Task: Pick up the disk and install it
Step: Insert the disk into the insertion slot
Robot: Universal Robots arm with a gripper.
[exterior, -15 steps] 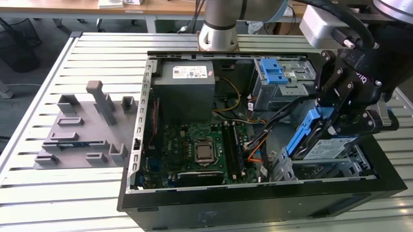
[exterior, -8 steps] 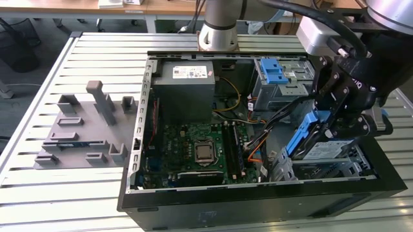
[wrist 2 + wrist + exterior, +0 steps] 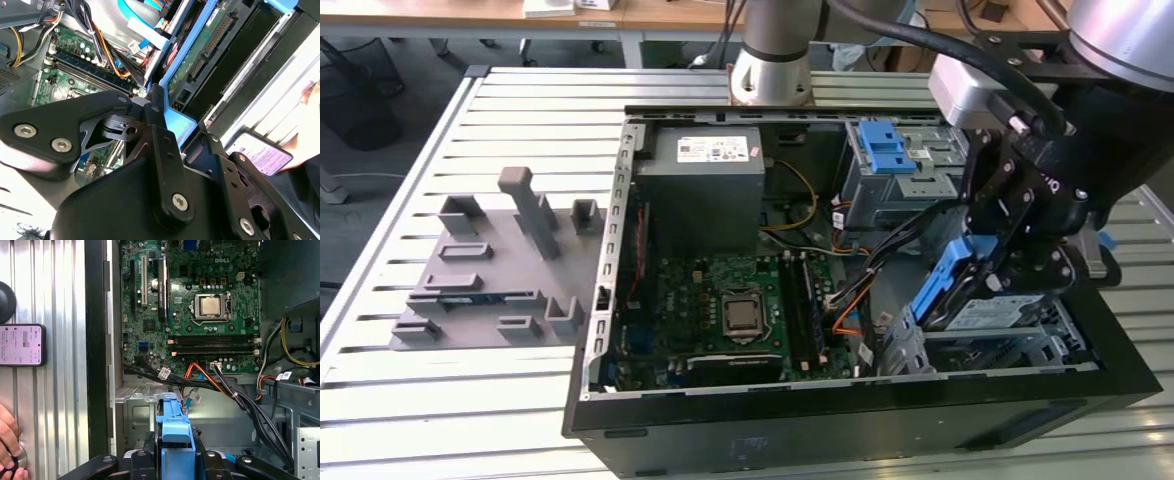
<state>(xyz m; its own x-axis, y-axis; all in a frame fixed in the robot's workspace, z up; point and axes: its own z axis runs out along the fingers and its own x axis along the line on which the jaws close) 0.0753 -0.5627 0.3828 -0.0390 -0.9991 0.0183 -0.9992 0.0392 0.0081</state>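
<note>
Now, as we see it:
Gripper (image 3: 1001, 262): black metal, closed on the disk's blue carrier at lower right of the exterior view.
Disk (image 3: 958, 292): flat, silver, labelled, tilted over the ribbed metal bay (image 3: 994, 350).
Case (image 3: 854, 415): black, boxy.

Open computer case (image 3: 854, 420) on a slatted metal table (image 3: 480, 400); motherboard (image 3: 720, 300) beside grey power-supply box (image 3: 707, 190); grey fixture plate (image 3: 487, 265) toward the exterior view's left.

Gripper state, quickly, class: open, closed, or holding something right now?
Gripper: closed on the disk, held tilted over the drive cage inside the case.
</note>
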